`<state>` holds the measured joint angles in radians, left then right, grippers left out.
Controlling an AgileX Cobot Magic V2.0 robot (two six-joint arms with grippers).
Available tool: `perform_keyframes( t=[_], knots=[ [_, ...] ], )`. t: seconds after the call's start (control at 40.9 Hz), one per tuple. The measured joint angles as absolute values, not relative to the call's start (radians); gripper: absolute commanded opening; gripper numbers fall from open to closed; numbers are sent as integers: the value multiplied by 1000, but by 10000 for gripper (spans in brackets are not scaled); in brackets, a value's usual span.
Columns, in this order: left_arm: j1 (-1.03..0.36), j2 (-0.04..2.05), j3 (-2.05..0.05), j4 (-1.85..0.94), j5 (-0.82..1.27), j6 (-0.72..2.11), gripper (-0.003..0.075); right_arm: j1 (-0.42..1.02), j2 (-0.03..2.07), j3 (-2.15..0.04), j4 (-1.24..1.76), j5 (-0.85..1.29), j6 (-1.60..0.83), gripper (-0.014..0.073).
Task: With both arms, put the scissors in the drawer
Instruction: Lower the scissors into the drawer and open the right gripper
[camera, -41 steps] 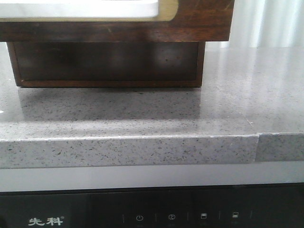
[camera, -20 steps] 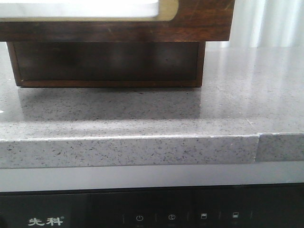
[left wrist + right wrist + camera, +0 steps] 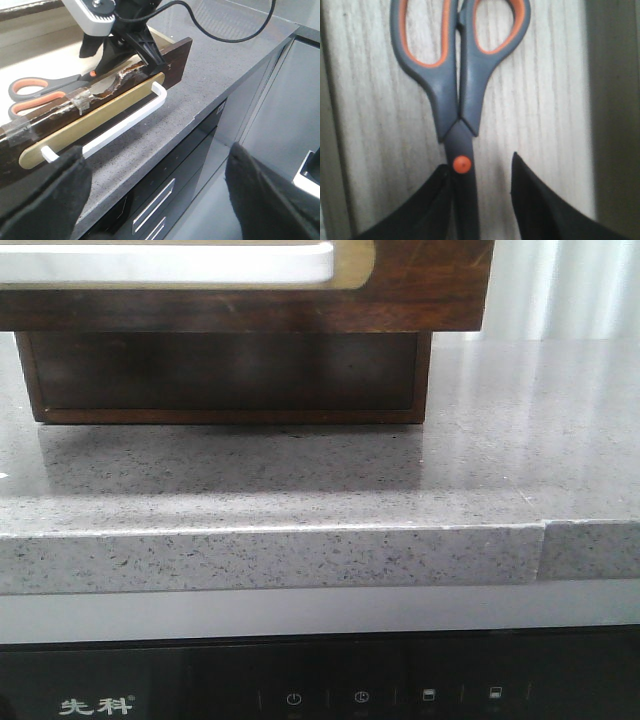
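The scissors (image 3: 460, 95) have dark grey handles with orange lining and lie flat on the pale wooden floor of the open drawer (image 3: 175, 52). They also show in the left wrist view (image 3: 40, 92). My right gripper (image 3: 480, 167) is open and straddles the blades just past the orange pivot; one finger touches the blade, the other stands apart. From the left wrist view, the right gripper (image 3: 117, 57) reaches down into the drawer. My left gripper (image 3: 160, 200) is open and empty, out in front of the drawer's white handle (image 3: 125, 127). The front view shows the drawer front (image 3: 420, 290), the countertop and the black panel below.
The drawer unit stands on a grey speckled countertop (image 3: 300, 480) with its front edge (image 3: 270, 555) close by. Below it is a black appliance panel (image 3: 360, 695) and dark cabinet drawers with silver handles (image 3: 155, 200). A black cable (image 3: 225, 35) loops over the counter.
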<state>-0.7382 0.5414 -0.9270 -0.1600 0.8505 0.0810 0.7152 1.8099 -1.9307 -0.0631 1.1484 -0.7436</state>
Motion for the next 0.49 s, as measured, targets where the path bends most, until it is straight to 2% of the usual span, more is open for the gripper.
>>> perform_keyframes(
  t=[0.318,0.49],
  knots=[
    [-738,541,-927,-160,850,81,547,715,1693,-1931,-93,1144,-605,371],
    [-738,541,-927,-160,850,81,547,694,1571,-1931,-93,1173,-427,371]
  ],
)
